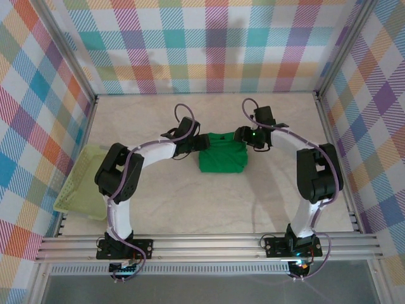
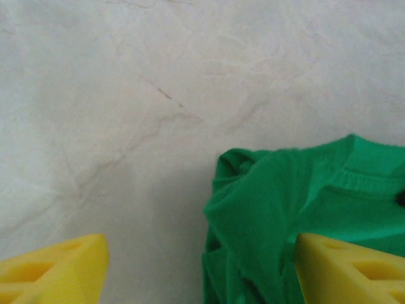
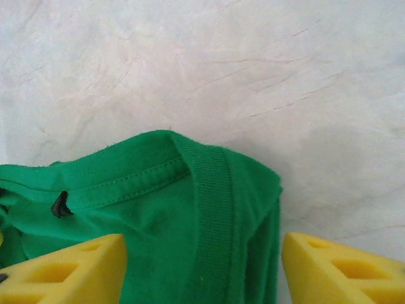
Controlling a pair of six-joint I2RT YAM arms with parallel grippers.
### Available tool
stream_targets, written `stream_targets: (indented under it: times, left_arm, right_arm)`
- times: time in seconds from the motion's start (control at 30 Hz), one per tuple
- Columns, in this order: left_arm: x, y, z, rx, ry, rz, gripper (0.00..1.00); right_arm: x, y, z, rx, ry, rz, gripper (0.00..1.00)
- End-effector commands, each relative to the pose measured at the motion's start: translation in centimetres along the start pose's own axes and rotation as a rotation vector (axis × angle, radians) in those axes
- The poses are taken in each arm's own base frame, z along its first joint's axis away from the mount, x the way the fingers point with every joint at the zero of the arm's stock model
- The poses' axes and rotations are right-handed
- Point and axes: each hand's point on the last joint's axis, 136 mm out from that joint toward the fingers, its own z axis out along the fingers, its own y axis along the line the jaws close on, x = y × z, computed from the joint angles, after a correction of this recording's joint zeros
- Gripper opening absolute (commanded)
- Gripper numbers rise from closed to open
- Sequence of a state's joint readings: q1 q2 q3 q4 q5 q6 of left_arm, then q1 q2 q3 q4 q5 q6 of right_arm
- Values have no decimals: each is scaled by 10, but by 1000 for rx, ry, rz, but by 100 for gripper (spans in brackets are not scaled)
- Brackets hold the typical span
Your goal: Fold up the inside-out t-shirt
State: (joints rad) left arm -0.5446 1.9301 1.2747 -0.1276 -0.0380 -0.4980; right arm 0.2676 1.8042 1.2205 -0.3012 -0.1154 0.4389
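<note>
Folded green t-shirt [image 1: 221, 159], left arm [image 1: 152, 154] and right arm [image 1: 297, 149] flanking, basket [image 1: 79, 187] left

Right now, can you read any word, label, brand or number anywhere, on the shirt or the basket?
No readable text anywhere.
The green t-shirt is plain, with no print.
A small dark tab by its stitched seam is too small to show any lettering.
The mesh basket carries no visible marking.

A robotics lab cell: plaid-papered walls [image 1: 209, 44] and aluminium rails [image 1: 209, 244] enclose a pale tabletop [image 1: 209, 209].
</note>
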Motion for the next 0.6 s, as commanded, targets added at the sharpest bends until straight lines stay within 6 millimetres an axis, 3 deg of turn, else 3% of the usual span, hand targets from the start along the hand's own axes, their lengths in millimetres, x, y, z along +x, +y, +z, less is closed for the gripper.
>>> stream_targets:
  times: [0.0, 0.07, 0.2, 0.33, 0.43, 0.57]
  left_arm:
    - [-19, -4, -42, 9, -55, 10, 86]
    - [-16, -4, -58, 11, -75, 12, 91]
    - [5, -6, -75, 23, -95, 12, 91]
    - [16, 26, -89, -24, -148, -89, 88]
    - [9, 57, -108, -75, -220, -154, 90]
    - [-1, 77, -128, -108, -262, -177, 93]
  right_arm:
    - [-13, 3, -45, 49, -71, -63, 69]
    - [-1, 13, -58, 12, -68, -87, 70]
    - [35, 47, -65, -67, -24, -135, 69]
    - [67, 81, -50, -68, 32, -183, 72]
    - [75, 80, -34, 66, 58, -172, 82]
    - [76, 62, -7, 228, 103, -133, 86]
